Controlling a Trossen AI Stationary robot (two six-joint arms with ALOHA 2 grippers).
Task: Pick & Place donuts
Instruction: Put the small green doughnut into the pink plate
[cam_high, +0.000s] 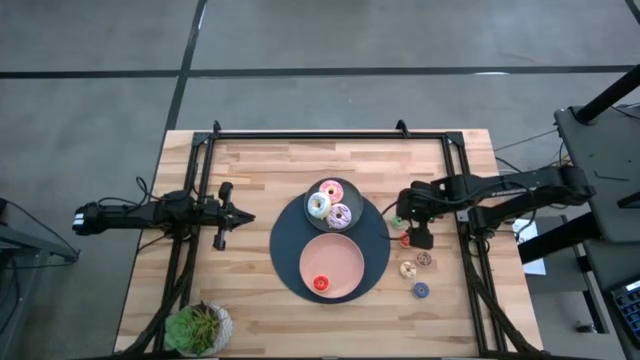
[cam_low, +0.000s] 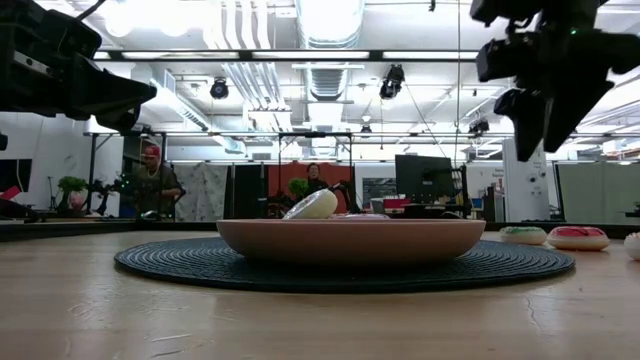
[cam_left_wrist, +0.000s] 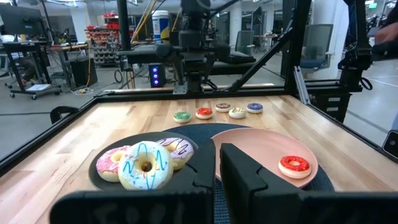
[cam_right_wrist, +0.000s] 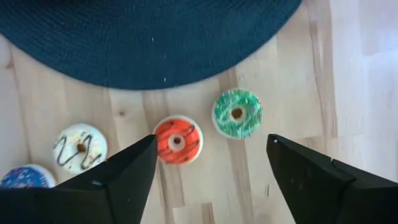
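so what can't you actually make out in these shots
- Left claw: whether open or shut; small in the high view, only dark bulk in its wrist view.
- Small donuts by the right claw: partly under the arm in the high view.
- Blue donut: cut off by the right wrist view's edge.
- Pink plate: contents behind its rim in the low view.
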